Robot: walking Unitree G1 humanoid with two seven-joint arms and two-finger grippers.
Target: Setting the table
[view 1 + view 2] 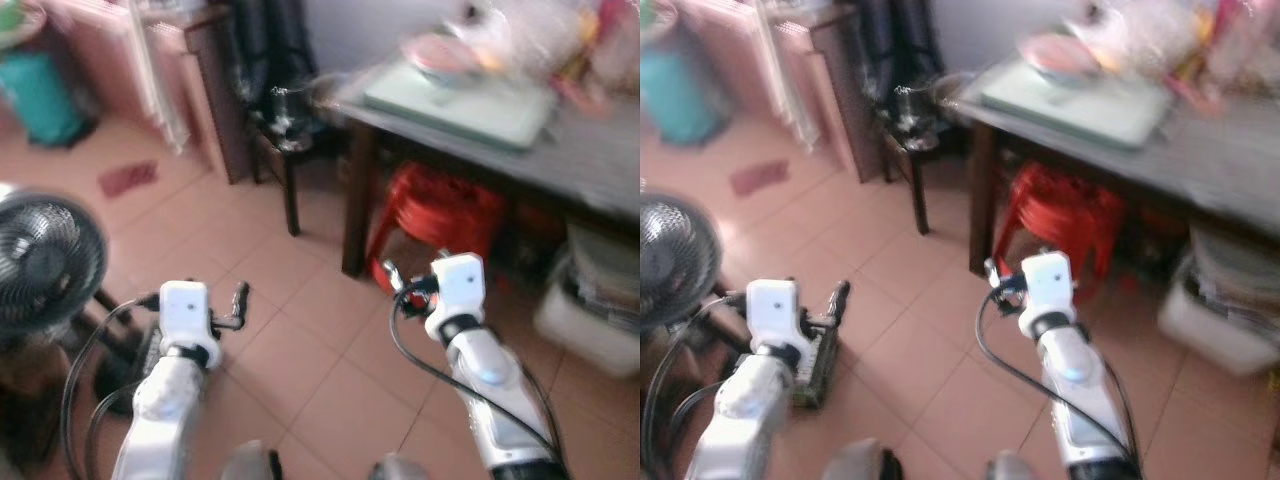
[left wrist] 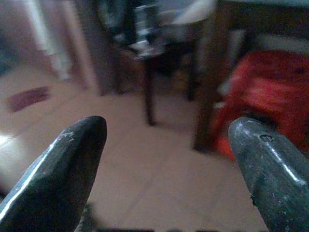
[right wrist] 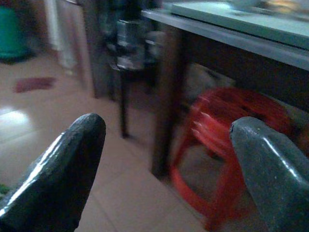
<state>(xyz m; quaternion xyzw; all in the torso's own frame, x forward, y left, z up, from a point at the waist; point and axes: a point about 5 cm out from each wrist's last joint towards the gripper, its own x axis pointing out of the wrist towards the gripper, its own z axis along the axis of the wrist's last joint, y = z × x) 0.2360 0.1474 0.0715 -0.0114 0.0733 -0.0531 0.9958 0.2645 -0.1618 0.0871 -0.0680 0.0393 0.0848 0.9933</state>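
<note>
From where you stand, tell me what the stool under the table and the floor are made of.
The red stool looks like moulded plastic: one uniform bright colour, a slotted seat, a slight sheen. The floor looks like glazed terracotta-coloured tile: straight grout lines and a pale glare patch. The table has dark legs, probably wood; blur leaves that open.

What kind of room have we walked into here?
Probably a lived-in dining or living area of a home: a cluttered dining table with red plastic stools stacked beneath it, a black standing fan on the tiled floor, and a small dark side table by the wall.
</note>
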